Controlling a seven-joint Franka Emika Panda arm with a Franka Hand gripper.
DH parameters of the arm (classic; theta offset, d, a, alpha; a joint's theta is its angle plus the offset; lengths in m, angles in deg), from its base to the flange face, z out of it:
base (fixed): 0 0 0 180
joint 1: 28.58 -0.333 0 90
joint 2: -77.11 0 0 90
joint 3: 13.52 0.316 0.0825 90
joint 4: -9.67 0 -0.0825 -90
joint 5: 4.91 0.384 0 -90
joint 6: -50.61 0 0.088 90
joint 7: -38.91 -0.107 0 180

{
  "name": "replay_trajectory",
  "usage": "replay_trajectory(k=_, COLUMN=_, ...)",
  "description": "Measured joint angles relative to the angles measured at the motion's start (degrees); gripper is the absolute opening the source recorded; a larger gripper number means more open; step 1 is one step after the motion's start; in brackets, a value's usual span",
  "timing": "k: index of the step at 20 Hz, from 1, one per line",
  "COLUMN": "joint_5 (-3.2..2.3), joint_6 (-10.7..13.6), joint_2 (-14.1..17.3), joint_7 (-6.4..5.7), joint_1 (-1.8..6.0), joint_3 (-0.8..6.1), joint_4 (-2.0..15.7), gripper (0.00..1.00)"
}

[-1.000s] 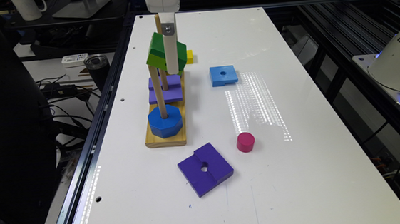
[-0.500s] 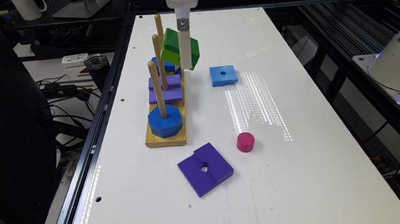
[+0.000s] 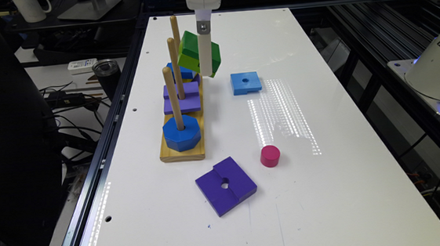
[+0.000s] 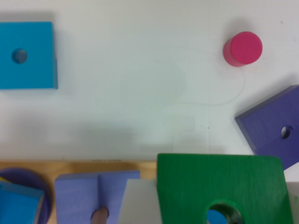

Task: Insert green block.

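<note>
Green block up in the air, gripped beside the pegs.

Nearest on the white table (image 3: 328,193) lies the purple square (image 3: 226,184), the pink cylinder (image 3: 270,156) just beyond it. Next the wooden peg base (image 3: 181,152), with a blue octagon (image 3: 182,132) on its front peg and a lilac block (image 3: 182,97) on the middle one. Farther back, the gripper (image 3: 205,57) is clenched on the green block (image 3: 198,53), holding it tilted, clear of the table, just beside the pegs on the exterior view's right. The light-blue square (image 3: 245,82) lies flat nearby.
</note>
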Motion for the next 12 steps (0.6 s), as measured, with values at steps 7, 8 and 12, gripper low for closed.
replay_trajectory(k=7, joint_5=0.04, joint_6=0.1, joint_2=-0.8, joint_7=0.00, joint_1=0.00, joint_3=0.01, joint_4=0.00, gripper=0.00)
replay_trajectory(k=8, joint_5=0.04, joint_6=0.1, joint_2=-0.8, joint_7=0.00, joint_1=0.00, joint_3=0.01, joint_4=0.00, gripper=0.00)
replay_trajectory(k=12, joint_5=0.04, joint_6=0.1, joint_2=-0.8, joint_7=0.00, joint_1=0.00, joint_3=0.01, joint_4=0.00, gripper=0.00)
